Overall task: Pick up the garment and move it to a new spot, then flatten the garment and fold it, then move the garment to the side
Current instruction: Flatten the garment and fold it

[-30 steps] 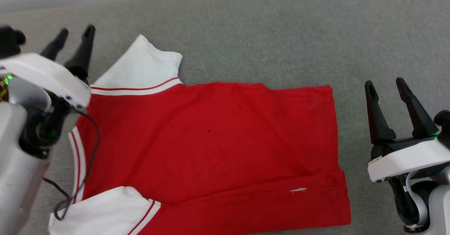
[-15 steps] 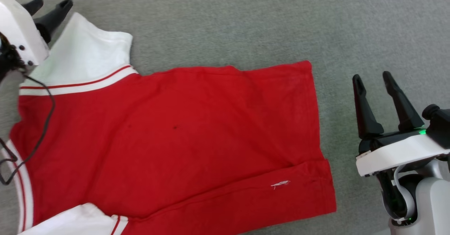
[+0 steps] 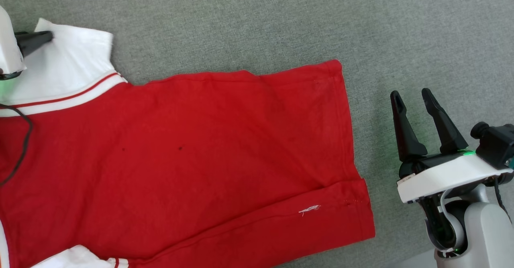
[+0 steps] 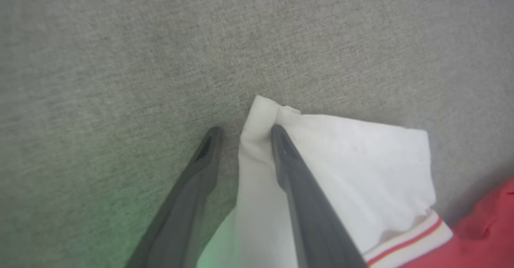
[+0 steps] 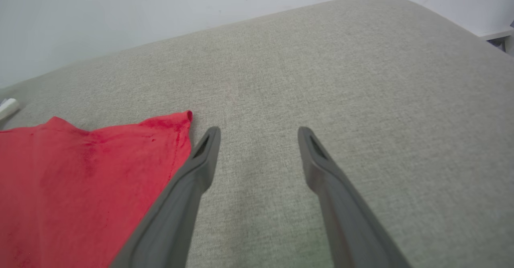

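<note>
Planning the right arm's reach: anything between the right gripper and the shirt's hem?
Nothing visible. Just grey upholstery lies between the open right gripper and the near hem of the garment.

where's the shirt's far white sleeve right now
The white short sleeve of the red jersey T-shirt lies at the head view's upper left on the grey fabric surface, its outer corner standing between the left arm's dark jaws.

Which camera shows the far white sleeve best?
Left wrist view: the white sleeve lies close up, its edge between the left pincer's open fingers. Head view catches it top-left; right wrist view gives the garment's red hem.
</note>
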You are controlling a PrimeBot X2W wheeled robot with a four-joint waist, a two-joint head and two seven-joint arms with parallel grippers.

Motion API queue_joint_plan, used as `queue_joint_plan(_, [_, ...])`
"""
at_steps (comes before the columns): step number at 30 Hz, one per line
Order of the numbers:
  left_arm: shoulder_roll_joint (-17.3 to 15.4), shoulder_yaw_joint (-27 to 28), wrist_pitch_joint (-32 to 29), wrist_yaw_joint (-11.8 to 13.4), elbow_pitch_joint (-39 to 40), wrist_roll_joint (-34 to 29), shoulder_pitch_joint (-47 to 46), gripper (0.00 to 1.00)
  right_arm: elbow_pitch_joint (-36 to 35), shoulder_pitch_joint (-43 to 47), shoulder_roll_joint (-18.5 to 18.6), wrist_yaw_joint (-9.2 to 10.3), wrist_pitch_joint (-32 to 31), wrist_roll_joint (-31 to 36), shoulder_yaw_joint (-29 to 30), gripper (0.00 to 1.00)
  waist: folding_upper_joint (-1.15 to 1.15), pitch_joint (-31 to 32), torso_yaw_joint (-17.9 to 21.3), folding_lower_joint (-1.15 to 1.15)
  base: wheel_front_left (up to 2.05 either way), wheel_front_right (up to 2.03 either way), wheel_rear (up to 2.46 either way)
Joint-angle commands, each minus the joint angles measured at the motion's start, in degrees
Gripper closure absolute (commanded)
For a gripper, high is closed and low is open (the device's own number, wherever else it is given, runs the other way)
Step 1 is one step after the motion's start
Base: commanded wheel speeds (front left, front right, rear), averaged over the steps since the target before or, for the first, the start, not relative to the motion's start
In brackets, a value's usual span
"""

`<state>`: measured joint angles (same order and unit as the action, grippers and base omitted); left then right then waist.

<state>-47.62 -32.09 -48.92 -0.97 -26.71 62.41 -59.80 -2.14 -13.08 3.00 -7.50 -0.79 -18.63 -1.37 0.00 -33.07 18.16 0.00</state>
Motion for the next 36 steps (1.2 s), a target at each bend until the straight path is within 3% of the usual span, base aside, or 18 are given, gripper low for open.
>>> queue_joint_plan(1, [2.4,-2.8,-1.3,0.3,-1.8,0.1,5.1,1.00,0.3,-1.2,-0.2,0.02,-0.2,-0.4,0.0,0.00,0.00,0.3,-0.1,0.00,0.00,0.00,0.00])
queue_joint_plan(8, [2.7,-2.2,3.7,0.9,-2.3,-2.5,3.6,1.00,1.9,-3.0,-0.2,0.02,-6.3,-2.2,0.7,0.00,0.00,3.0,-1.8,0.00,0.00,0.00,0.00])
queue_joint_plan(18, [6.6,-2.0,10.9,0.7,-0.4,-5.4,-1.0,1.00,7.7,-12.8,3.9,0.02,-31.5,-5.5,-0.1,0.00,0.00,4.3,-8.8,0.00,0.00,0.00,0.00])
queue_joint_plan(29, [10.2,-2.7,15.8,-1.3,1.4,-6.2,-1.7,1.00,16.3,-20.3,5.8,0.02,-49.4,-2.6,0.8,0.00,0.00,2.9,-14.9,0.00,0.00,0.00,0.00])
queue_joint_plan(30, [10.2,-2.6,16.2,-1.5,1.3,-6.2,-1.6,1.00,17.1,-20.2,5.5,0.02,-50.8,-2.5,0.8,0.41,0.00,2.9,-15.2,0.00,0.00,0.00,0.00])
queue_joint_plan(31, [10.4,-2.6,16.6,-1.7,1.2,-6.2,-1.6,1.00,17.5,-20.1,5.4,0.02,-51.7,-2.2,0.6,0.75,0.00,2.9,-15.4,0.00,0.00,0.00,0.00])
queue_joint_plan(32, [10.5,-2.5,17.0,-1.9,1.1,-6.1,-1.5,1.00,17.6,-20.1,5.3,0.02,-52.3,-2.2,0.5,1.00,0.00,3.0,-15.6,0.00,0.00,0.00,0.00])
queue_joint_plan(36, [10.7,-2.1,18.8,-2.6,0.7,-5.8,-0.8,1.00,15.8,-20.4,5.7,0.02,-51.6,-1.8,0.9,1.00,0.00,3.5,-16.0,0.00,0.00,0.00,0.00])
